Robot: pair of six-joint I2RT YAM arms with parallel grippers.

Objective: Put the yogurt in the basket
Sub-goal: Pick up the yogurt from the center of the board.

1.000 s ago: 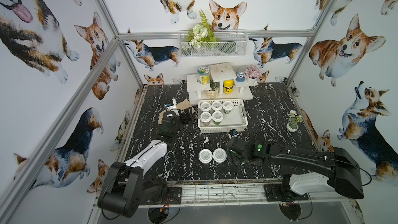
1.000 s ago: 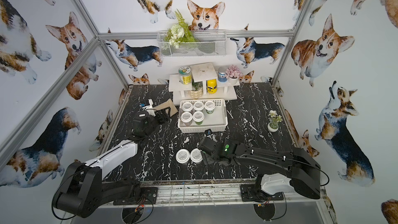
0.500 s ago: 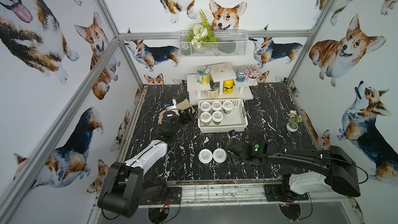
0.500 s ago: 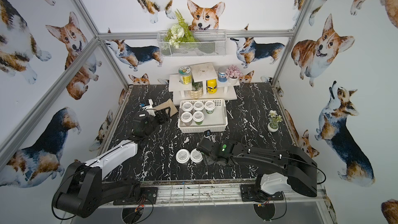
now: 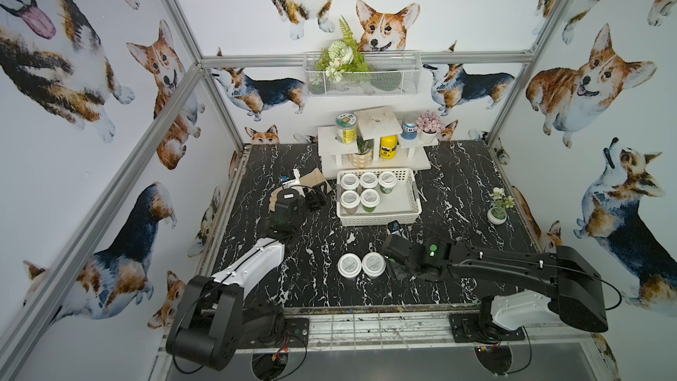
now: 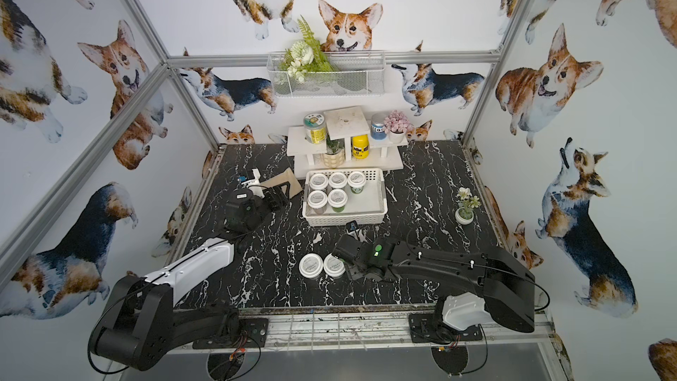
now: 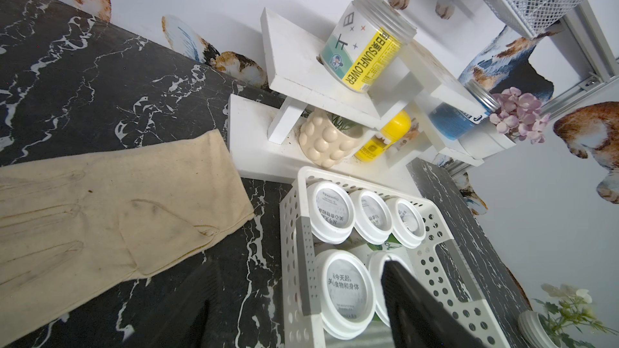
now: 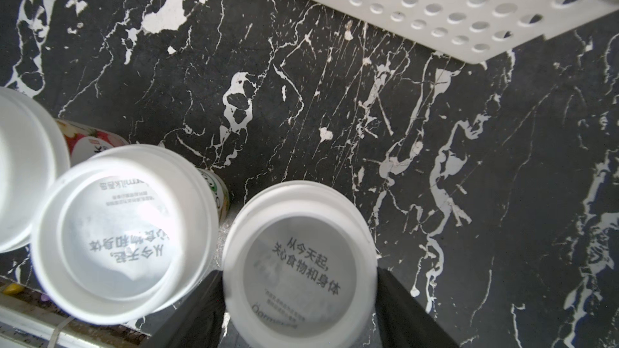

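Note:
The white perforated basket (image 5: pixel 410 210) (image 6: pixel 381 210) (image 7: pixel 298 229) (image 8: pixel 418 1) stands mid-table with several yogurt jars (image 5: pixel 368 197) (image 7: pixel 345 287) in its left half. Two more yogurts (image 5: pixel 350 264) (image 5: pixel 373 263) (image 6: pixel 310 264) stand in front of it, side by side. My right gripper (image 5: pixel 389 262) (image 6: pixel 344 261) (image 8: pixel 299 296) reaches in from the right. It is shut on another yogurt (image 8: pixel 299 262), which still stands on the table and is mostly hidden in both top views. A neighbouring jar (image 8: pixel 124 236) stands close by. My left gripper (image 5: pixel 315 197) (image 7: pixel 301 309) is open beside the basket's left wall.
A beige glove (image 5: pixel 311 181) (image 7: pixel 100 212) lies left of the basket. A white stepped shelf (image 5: pixel 329 141) with a tall jar, a yellow bottle and plants stands behind it. A small potted flower (image 5: pixel 497 210) sits at the right. A wire basket (image 5: pixel 395 78) hangs on the back wall.
My right gripper slid a little left toward the front jars and its jaws narrowed onto the nearest one. The left arm has not moved.

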